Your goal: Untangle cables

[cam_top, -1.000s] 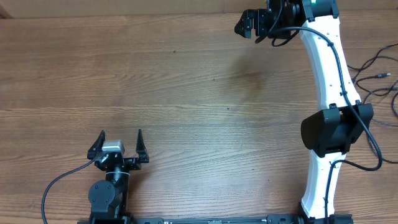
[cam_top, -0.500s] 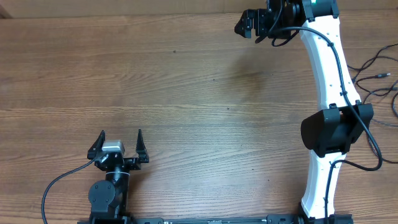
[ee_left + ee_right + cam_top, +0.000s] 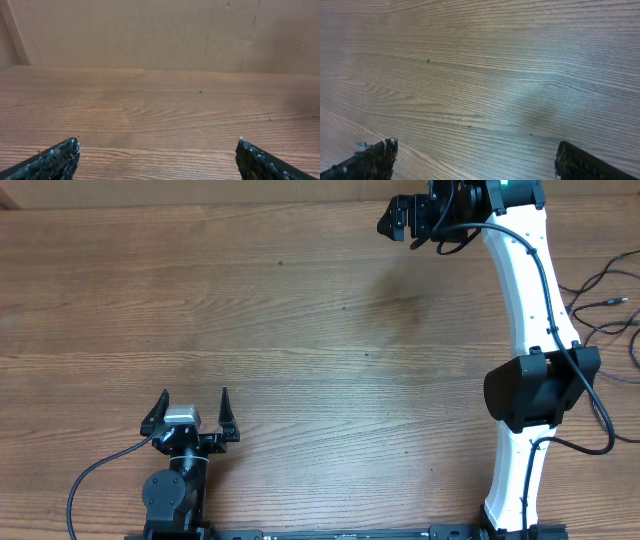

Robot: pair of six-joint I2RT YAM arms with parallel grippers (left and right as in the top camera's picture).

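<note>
The left gripper (image 3: 194, 400) sits near the table's front edge by its base. Its jaws are spread wide with nothing between them, just the bare wood of the table (image 3: 300, 330) ahead. The right gripper (image 3: 390, 216) is out at the far edge, jaws wide apart and empty too, with plain grain beneath in its wrist view. And the cables (image 3: 612, 301)? Over at the right edge: thin black cords, one small plug showing, running out of view beyond the white right arm (image 3: 520, 280), well apart from both grippers.
</note>
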